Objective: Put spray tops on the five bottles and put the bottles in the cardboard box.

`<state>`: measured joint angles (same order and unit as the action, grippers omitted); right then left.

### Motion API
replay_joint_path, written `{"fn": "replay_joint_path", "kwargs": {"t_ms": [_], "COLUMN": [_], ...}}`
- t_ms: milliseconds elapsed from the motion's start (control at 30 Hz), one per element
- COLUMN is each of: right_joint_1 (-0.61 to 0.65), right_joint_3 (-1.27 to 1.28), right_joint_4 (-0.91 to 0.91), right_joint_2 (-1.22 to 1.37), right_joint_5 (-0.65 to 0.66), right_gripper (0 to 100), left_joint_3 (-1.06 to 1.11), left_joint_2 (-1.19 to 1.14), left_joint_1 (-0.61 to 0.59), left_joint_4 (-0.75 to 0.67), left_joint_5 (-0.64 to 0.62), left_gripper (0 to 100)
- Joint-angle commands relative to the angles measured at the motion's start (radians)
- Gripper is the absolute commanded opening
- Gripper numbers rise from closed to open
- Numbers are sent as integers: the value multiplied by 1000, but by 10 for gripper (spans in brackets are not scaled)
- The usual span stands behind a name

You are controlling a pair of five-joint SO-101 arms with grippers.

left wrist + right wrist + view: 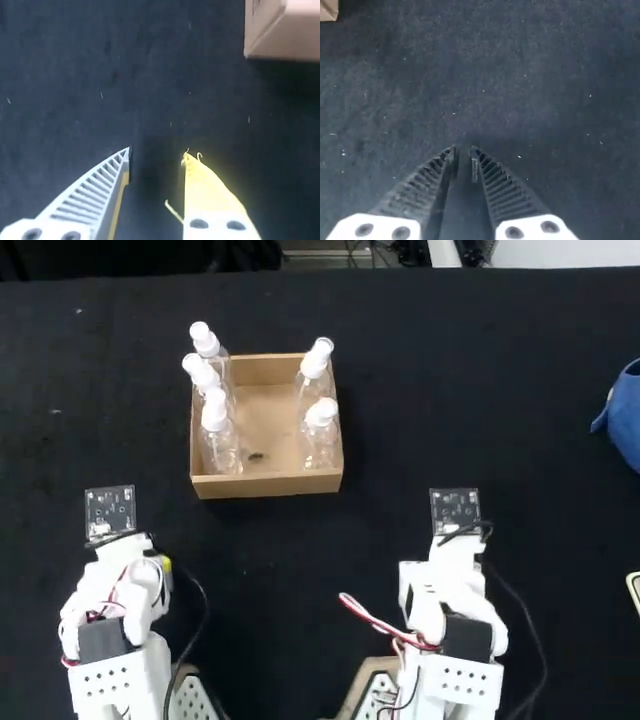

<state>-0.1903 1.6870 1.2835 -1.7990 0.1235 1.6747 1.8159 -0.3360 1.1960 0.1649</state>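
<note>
You see all five spray bottles (pixel 218 435) standing upright in the cardboard box (pixel 267 483), each with a white spray top (pixel 204 337), three along one side wall and two along the opposite one. Your left gripper (pixel 155 155) is above the black cloth (pixel 450 390) near a box corner, fingers apart and empty. Your right gripper (pixel 462 152) has its fingers almost together, with nothing between them.

Robotics lab bench, by the look. Table (pixel 500 390) draped in black cloth. Two small white arms are mounted side by side at its near edge: left arm (pixel 110 620) and right arm (pixel 450 610), with bare red and white wires (pixel 365 615) looping off the right. Cardboard box (pixel 265 483) set mid-table. Loose cables (pixel 370 252) lie beyond the far edge.
</note>
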Motion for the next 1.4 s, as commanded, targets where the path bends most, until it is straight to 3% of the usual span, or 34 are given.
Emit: {"fn": "replay_joint_path", "kwargs": {"t_ms": [0, 300, 600, 1367], "right_joint_1": [-21, 41, 299, 305], "right_joint_3": [-4, -4, -4, -4], "right_joint_4": [23, 25, 25, 25], "right_joint_2": [-96, -97, -97, -97], "right_joint_5": [9, 9, 9, 9], "right_gripper": [11, 11, 11, 11], "left_joint_3": [24, 24, 24, 24], "left_joint_2": [9, 12, 11, 11], "left_joint_1": [-5, 2, 76, 74], "left_joint_4": [71, 80, 80, 80], "left_joint_5": [8, 8, 8, 8], "left_gripper": [30, 30, 30, 30]}}
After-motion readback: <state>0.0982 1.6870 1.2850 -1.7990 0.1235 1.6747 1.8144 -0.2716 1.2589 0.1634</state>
